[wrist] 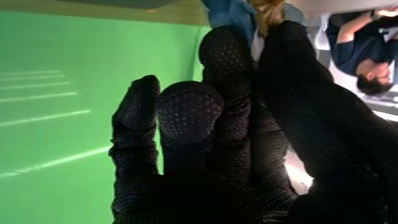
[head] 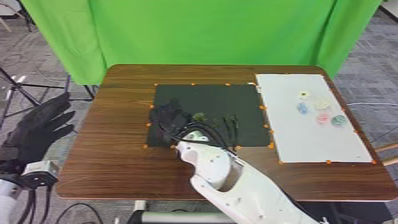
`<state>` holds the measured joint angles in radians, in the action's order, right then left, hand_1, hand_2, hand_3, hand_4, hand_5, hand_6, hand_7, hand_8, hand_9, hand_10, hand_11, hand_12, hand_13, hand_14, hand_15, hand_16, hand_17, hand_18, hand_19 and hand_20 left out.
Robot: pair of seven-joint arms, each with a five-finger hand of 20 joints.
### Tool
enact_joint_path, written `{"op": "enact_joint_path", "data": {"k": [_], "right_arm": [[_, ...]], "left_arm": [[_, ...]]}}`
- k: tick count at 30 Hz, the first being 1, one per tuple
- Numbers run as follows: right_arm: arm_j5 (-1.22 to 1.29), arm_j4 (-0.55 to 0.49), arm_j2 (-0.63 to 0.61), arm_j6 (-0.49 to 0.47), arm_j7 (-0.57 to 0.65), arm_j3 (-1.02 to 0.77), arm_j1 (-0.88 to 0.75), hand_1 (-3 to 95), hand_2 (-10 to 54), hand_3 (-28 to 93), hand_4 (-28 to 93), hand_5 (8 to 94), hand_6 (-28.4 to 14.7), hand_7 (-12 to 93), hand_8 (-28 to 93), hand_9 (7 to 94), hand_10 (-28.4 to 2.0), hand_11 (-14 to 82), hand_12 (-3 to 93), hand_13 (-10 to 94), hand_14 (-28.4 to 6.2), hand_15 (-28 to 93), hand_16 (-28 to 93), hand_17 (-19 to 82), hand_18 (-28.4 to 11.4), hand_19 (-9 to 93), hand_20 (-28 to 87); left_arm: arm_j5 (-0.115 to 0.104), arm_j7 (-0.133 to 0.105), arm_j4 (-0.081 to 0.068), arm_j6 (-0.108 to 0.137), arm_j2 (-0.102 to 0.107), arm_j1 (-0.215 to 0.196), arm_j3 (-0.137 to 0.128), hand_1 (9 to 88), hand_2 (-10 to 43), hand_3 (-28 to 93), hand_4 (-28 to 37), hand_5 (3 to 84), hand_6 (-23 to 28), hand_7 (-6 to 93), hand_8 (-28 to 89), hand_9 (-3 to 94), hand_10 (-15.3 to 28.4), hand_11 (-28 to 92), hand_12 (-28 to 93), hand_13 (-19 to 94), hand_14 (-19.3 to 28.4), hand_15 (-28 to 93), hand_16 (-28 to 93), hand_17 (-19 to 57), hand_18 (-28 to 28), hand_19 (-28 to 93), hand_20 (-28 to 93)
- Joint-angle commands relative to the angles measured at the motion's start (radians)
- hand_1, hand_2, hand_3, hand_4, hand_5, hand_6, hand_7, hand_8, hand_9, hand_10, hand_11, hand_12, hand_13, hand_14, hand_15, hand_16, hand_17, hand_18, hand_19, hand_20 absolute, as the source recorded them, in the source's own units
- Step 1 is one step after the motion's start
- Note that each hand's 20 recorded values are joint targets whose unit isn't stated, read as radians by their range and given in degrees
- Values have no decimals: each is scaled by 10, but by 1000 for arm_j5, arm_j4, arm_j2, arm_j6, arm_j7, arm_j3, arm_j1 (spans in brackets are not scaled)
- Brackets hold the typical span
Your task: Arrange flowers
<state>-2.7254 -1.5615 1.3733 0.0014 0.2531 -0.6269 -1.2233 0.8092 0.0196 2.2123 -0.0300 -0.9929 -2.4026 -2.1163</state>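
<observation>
In the head view the right hand [head: 169,116] is over the left part of the black mat [head: 178,92]. In the right wrist view that hand [wrist: 235,120] has a blue and tan flower [wrist: 231,15] pinched between thumb and fingertips, partly hidden by them. My left hand [head: 40,125] hangs left of the table, fingers straight and apart. Dark green stems [head: 233,127] and a small green piece [head: 200,117] lie on the mat. On the white board [head: 306,142] are a cream flower [head: 304,95], a blue one [head: 302,108], a pink one [head: 322,118] and a green-grey one [head: 338,120].
The brown table [head: 107,160] holds the black mat in its middle and the white board on its right, with orange markers [head: 271,145] along their edges. A green curtain [head: 213,32] hangs behind the far edge. The right forearm [head: 235,185] crosses the near edge.
</observation>
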Motion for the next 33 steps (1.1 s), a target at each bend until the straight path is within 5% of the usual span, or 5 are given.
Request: {"op": "enact_joint_path", "data": {"k": [1, 9, 15, 19, 33], "right_arm": [[-46, 30, 26, 3, 19, 15, 4, 488, -95, 800, -283, 675, 25, 517, 80, 809, -52, 278, 566, 700, -51, 743, 323, 212, -199, 746, 499], [-53, 10, 22, -30, 25, 4, -6, 444, -95, 776, -283, 580, 25, 525, 48, 736, -61, 235, 529, 628, -56, 751, 322, 187, -197, 739, 501], [-56, -13, 15, -57, 22, -6, -7, 368, -95, 810, -283, 538, 12, 473, 2, 624, -87, 400, 351, 574, -71, 771, 301, 168, -199, 734, 509], [-53, -26, 5, -71, 17, -15, -5, 330, -95, 849, -283, 526, 2, 436, -177, 581, -97, 427, 297, 550, -78, 775, 295, 152, -201, 729, 511], [90, -189, -244, -55, 161, -289, -16, 306, -95, 868, -283, 395, -33, 374, -156, 433, -129, 346, 267, 464, -91, 723, 238, 120, -201, 716, 509]], "left_arm": [[-7, 26, -13, -6, 19, 20, 16, 231, -24, 699, -274, 221, 6, 170, -83, 177, 88, 77, 224, 126, 107, 131, 93, -125, 186, 357, 86], [-7, 22, -11, -5, 13, 15, 14, 231, -24, 700, -274, 220, 6, 171, -83, 177, 87, 77, 224, 126, 108, 132, 94, -125, 186, 356, 86], [-7, 18, -8, -7, 8, 8, 13, 231, -23, 698, -273, 221, 6, 171, -83, 177, 87, 76, 224, 126, 108, 133, 93, -125, 185, 355, 86], [-5, 9, -3, -1, 1, -4, 9, 231, -23, 698, -273, 220, 6, 170, -83, 177, 87, 77, 225, 126, 108, 134, 92, -125, 186, 356, 87], [4, -27, 24, 13, -72, -66, -19, 232, -22, 698, -274, 219, 5, 171, -82, 177, 87, 77, 224, 126, 108, 136, 92, -126, 186, 357, 86]]}}
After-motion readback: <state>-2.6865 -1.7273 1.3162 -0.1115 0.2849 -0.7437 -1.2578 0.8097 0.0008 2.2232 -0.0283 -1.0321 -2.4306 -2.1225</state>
